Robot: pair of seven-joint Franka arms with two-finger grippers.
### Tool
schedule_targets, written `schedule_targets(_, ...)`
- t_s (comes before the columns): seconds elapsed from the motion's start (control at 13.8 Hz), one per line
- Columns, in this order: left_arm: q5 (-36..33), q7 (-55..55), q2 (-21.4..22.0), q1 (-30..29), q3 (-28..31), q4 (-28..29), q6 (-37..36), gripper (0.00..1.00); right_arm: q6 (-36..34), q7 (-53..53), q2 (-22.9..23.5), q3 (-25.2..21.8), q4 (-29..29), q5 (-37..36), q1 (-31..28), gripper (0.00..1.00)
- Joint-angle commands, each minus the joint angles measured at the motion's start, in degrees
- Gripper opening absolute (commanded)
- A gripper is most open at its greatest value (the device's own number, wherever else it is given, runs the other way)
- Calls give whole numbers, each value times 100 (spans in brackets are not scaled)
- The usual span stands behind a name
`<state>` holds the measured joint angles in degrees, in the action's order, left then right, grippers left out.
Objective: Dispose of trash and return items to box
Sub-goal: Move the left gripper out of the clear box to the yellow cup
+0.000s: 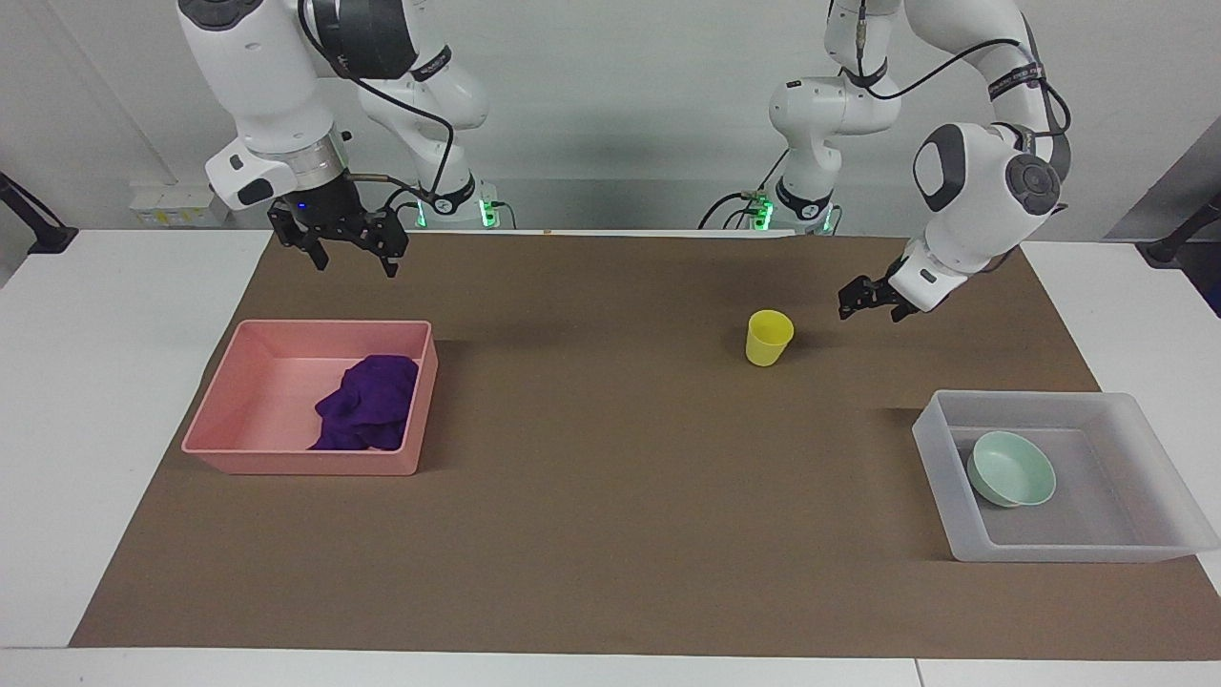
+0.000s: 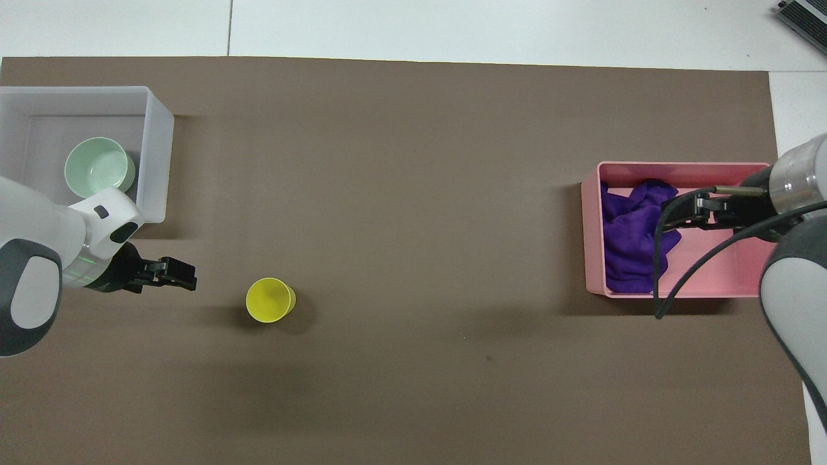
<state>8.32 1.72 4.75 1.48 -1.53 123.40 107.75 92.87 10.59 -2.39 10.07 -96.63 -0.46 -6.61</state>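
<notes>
The yellow cup [image 1: 768, 337] stands upright on the brown mat [image 1: 610, 477]; it also shows in the overhead view [image 2: 270, 300]. My left gripper [image 1: 847, 305] is open and empty, held low beside the cup with a gap between them, toward the left arm's end [image 2: 187, 282]. The mint-green bowl [image 1: 1011, 468] lies in the frosted-white box [image 1: 930, 441]. The purple rag [image 1: 366, 401] lies in the pink tub [image 1: 296, 463]. My right gripper [image 1: 353, 258] is open and empty, raised over the mat by the pink tub's edge.
The box [image 2: 158, 155] sits at the left arm's end of the mat and the pink tub [image 2: 591, 239] at the right arm's end. White table [image 1: 95, 429] surrounds the mat.
</notes>
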Motion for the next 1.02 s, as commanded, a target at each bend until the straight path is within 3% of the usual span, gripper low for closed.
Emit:
schedule_targets(0.0, -42, 39, 202, -60, -14, 184, 27, 100, 20, -92, -34, 39, -5, 160, -59, 100)
schedule_targets(0.29, 2, 30, 149, -7, -14, 263, 124, 100, 11, -92, -43, 30, -22, 160, -77, 100)
schedule_targets(0.51, 528, -31, 106, 237, -23, 298, 281, 100, 11, -92, -43, 30, -22, 160, -95, 100)
schedule_targets(0.94, 635, -722, 36, 1141, -23, 1440, 1818, 100, 11, -92, -43, 30, -22, 160, -95, 100)
